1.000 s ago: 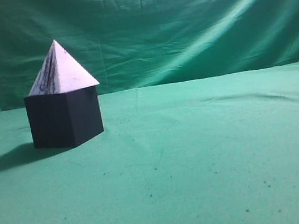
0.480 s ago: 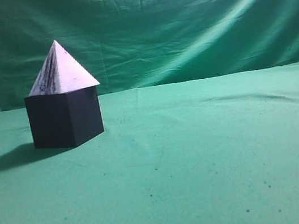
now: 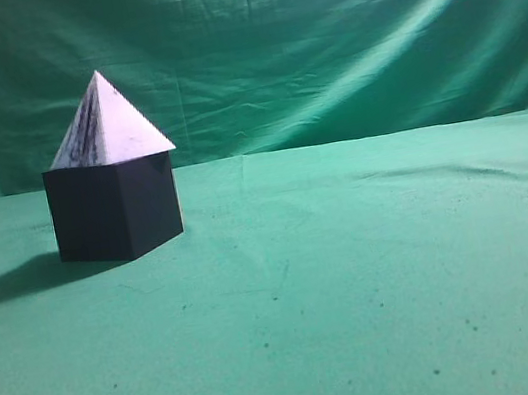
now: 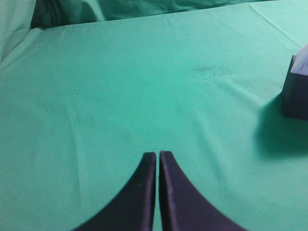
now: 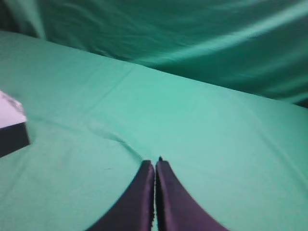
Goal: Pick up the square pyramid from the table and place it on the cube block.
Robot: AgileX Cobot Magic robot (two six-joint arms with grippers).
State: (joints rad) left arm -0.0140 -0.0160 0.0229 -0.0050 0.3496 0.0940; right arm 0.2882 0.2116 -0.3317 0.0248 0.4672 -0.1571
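Now the white marbled square pyramid (image 3: 107, 125) sits atop the black cube block (image 3: 115, 209) near the green cloth surface's (image 3: 359, 283) back-left corner, both arms' jaws pressed together, empty.

Light: soft, from upper right | shadow: cube (image 3: 114, 208) casts dark patch leftward on desk (image 3: 359, 283) | backdrop (image 3: 338, 33) brighter top right | right wrist view blurry | slight grain

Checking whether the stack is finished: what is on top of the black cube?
The square pyramid sits upright on the cube block. Its base covers the cube's top face, which cannot be seen.
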